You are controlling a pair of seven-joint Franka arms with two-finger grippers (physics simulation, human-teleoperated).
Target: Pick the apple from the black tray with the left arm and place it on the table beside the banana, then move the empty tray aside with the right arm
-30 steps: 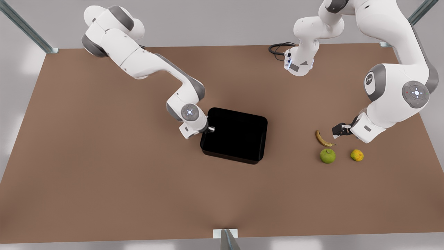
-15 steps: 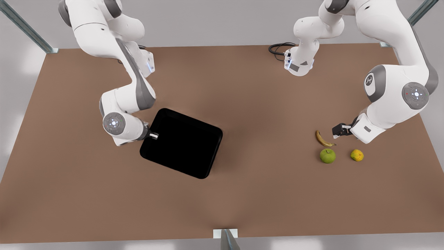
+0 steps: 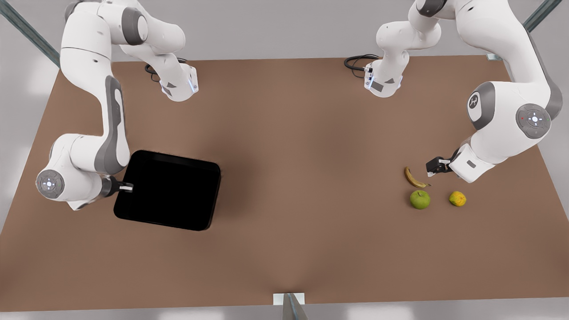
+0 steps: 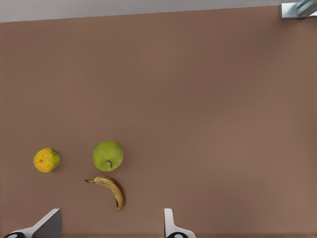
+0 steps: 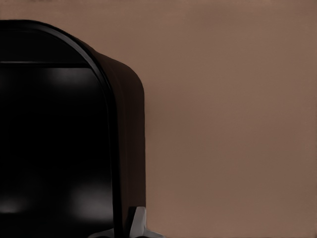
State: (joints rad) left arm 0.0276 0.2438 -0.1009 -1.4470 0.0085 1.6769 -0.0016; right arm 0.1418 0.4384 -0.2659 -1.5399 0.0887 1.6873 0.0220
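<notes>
Front view shows the right gripper (image 3: 126, 188) at the front view's left, its fingers pinched on the near rim of the black tray (image 3: 169, 190), which hangs empty above the table (image 3: 284, 146), well apart from the fruit. Its right wrist view catches one pale fingertip (image 5: 138, 220) against the tray's outer wall, though the other finger seems hidden inside the rim. The left gripper (image 3: 433, 168) hangs just beside the banana (image 3: 414, 178) with its fingers (image 4: 168, 223) spread wide and holding nothing, while the apple (image 3: 419, 199) sits on the table next to the banana, near a lumpy yellow-orange fruit (image 3: 457, 198).
</notes>
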